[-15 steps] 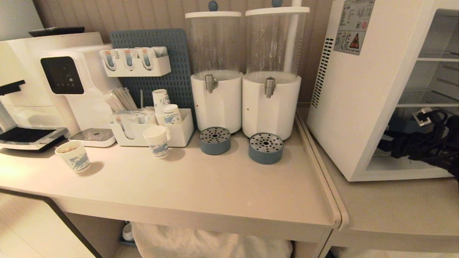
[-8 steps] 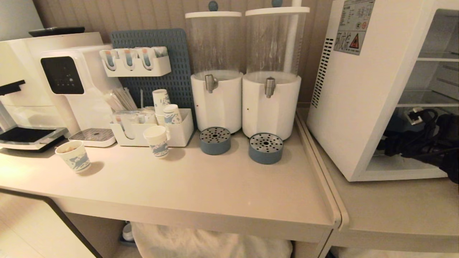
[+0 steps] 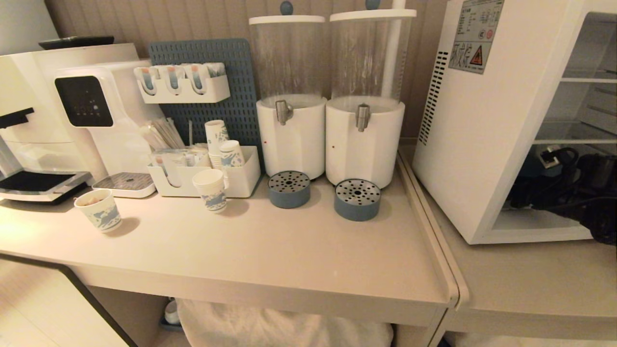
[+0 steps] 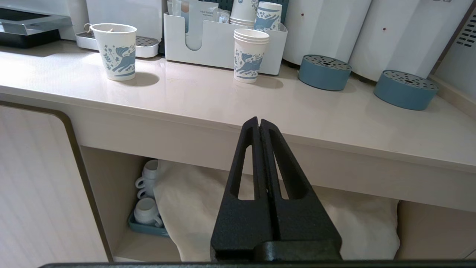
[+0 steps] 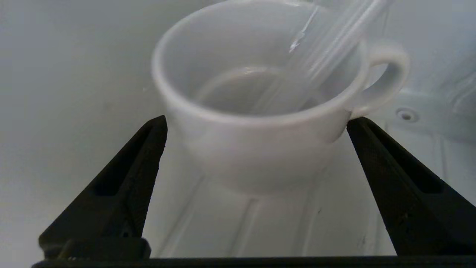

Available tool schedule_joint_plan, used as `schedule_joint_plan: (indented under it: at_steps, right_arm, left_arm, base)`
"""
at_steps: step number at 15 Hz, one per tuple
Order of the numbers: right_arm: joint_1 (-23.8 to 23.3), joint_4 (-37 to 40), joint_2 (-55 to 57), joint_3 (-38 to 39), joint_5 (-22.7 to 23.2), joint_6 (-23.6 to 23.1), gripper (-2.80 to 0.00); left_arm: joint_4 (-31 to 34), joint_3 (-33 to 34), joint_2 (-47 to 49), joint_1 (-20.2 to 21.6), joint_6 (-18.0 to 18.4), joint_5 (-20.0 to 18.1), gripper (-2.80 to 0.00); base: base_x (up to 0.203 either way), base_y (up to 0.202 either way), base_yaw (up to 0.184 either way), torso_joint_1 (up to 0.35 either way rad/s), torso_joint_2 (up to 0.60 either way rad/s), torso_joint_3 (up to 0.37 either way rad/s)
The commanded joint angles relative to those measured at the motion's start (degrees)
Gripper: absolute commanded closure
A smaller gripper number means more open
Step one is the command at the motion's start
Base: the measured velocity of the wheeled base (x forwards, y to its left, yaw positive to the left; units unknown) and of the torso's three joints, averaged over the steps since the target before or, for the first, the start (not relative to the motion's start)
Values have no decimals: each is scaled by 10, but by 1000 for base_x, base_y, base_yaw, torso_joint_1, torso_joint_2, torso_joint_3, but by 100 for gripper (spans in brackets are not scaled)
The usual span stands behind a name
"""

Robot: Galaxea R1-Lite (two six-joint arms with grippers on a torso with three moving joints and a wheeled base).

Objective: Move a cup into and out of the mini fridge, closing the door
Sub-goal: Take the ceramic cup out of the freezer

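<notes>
Right arm has pushed deeper into the boxy white mini fridge (image 3: 482, 144) over the last second, so this looks like the retrieve approach. The right pincer (image 5: 256, 123) stands wide open, its black wedge fingers (image 5: 126, 186) flanking but not yet gripping the squat, glossy white cup (image 5: 256, 111) on the fridge's ribbed floor. Left pincer (image 4: 259, 126) is shut, parked below the counter (image 4: 208, 100) edge.
</notes>
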Motion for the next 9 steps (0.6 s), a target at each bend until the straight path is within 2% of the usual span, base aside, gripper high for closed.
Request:
schedule_joint_plan:
  at_steps: [1, 6, 7, 9]
  right_arm:
    - [0, 5, 10, -17, 2, 0, -280]
    - [0, 20, 15, -37, 2, 1, -280]
    - [0, 20, 17, -38, 2, 1, 0]
    - [0, 21, 18, -35, 2, 1, 0]
  left_arm:
    - [-1, 23, -3, 0, -1, 0, 0]
    - [-1, 23, -3, 0, -1, 0, 0]
    - [-1, 23, -3, 0, -1, 0, 0]
    - [-1, 23, -3, 0, -1, 0, 0]
  base:
    - [0, 0, 0, 0, 0, 0]
    - [0, 0, 0, 0, 0, 0]
    - [0, 0, 0, 0, 0, 0]
    - [0, 0, 0, 0, 0, 0]
